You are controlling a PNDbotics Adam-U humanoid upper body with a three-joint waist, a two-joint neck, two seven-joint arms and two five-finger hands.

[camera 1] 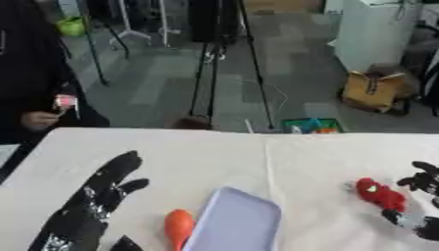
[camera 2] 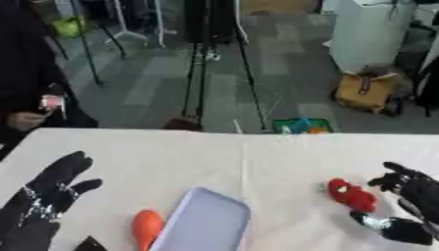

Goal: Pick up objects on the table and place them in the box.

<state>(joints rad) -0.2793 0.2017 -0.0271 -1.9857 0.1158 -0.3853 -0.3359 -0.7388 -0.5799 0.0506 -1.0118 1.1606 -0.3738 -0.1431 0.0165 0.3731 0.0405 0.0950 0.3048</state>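
A red toy (camera 2: 352, 195) lies on the white table (camera 1: 214, 152) at the right. My right hand (camera 2: 411, 196) comes in from the right edge, its fingers and thumb (camera 2: 381, 226) spread and curved on either side of the toy, close to it but not closed on it. A pale lilac box (camera 1: 236, 225) sits at the bottom centre, cut off by the lower edge. An orange oval object (camera 1: 178, 228) lies against the box's left side. My left hand (camera 1: 90, 201) is held above the table at the lower left, holding nothing.
The table's far edge runs across the middle of the view. Beyond it on the floor stand a tripod (camera 1: 210, 63), a green basket (camera 1: 310, 125) and a brown bag (camera 1: 373, 90). Bare cloth lies between the box and the red toy.
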